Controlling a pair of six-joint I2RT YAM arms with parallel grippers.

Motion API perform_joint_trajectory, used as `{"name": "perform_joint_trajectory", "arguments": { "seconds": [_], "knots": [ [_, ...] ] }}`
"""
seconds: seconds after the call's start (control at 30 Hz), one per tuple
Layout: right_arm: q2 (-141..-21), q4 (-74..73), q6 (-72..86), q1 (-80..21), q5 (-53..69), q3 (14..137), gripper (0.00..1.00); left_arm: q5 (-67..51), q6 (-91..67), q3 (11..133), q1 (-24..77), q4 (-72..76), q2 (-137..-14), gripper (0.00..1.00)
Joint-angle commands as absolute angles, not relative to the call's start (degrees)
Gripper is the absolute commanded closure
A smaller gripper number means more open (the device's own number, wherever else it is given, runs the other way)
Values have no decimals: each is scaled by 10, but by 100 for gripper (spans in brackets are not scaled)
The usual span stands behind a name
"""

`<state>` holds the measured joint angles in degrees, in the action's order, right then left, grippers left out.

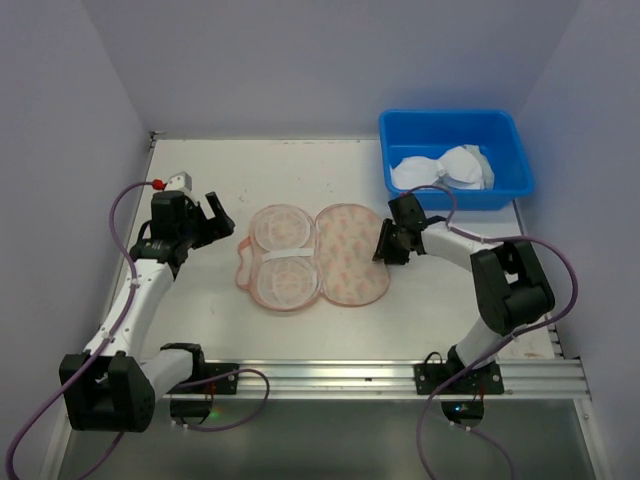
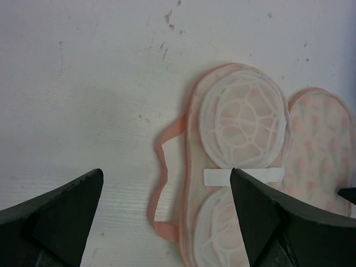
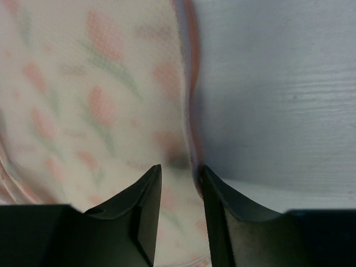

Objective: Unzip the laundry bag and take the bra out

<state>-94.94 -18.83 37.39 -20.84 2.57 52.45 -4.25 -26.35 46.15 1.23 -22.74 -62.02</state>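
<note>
At the right rim of the laundry bag (image 1: 350, 255), the right claw (image 3: 179, 169) sits low with its two fingers close together, a narrow gap left between them. The bag's pink trim runs down into that gap, and the printed fabric fills the wrist view to the left of it, with bare table to the right. Whether the fingers actually pinch the trim cannot be told.

The left claw (image 2: 167, 173) is spread wide and holds nothing. It hangs over bare table (image 1: 200, 320) just beside the bag's left side, towards the left edge. Between its fingers the wrist view shows the pink strap (image 2: 158, 149) looping out from the bag onto the table.

The bag lies unzipped and opened out flat in the middle of the table. Its left half shows two round white mesh domes with a white band (image 2: 218, 177) between them; its right half shows the pink and green print.

The bra (image 1: 447, 168) lies out of the bag, in a blue tub (image 1: 455, 115) at the far right corner, well apart from both claws.
</note>
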Motion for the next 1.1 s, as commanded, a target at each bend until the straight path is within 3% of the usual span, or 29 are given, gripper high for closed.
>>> {"name": "perform_joint_trajectory", "arguments": {
  "seconds": [0.0,0.13,0.17,0.2,0.47,0.63,0.87,1.07],
  "knots": [
    [-977,-205,365,-229,53,544,64,-41,-250,462,8,-201,-609,0],
    [-977,-211,360,-243,48,550,88,-40,-249,462,8,-201,-607,0],
    [-970,-214,355,-244,42,551,98,-40,-249,462,8,-201,-608,0],
    [-960,-222,352,-245,27,551,100,-40,-249,462,8,-202,-608,0],
    [-798,-336,271,-245,-95,626,100,-40,-249,462,8,-202,-606,0],
    [-763,-381,224,-245,-108,687,100,-41,-249,461,8,-201,-606,0],
    [-765,-363,220,-263,32,726,100,-44,-250,461,8,-202,-607,0],
    [-852,-313,240,-314,84,721,100,-45,-250,461,8,-201,-607,0]
  ]
}}
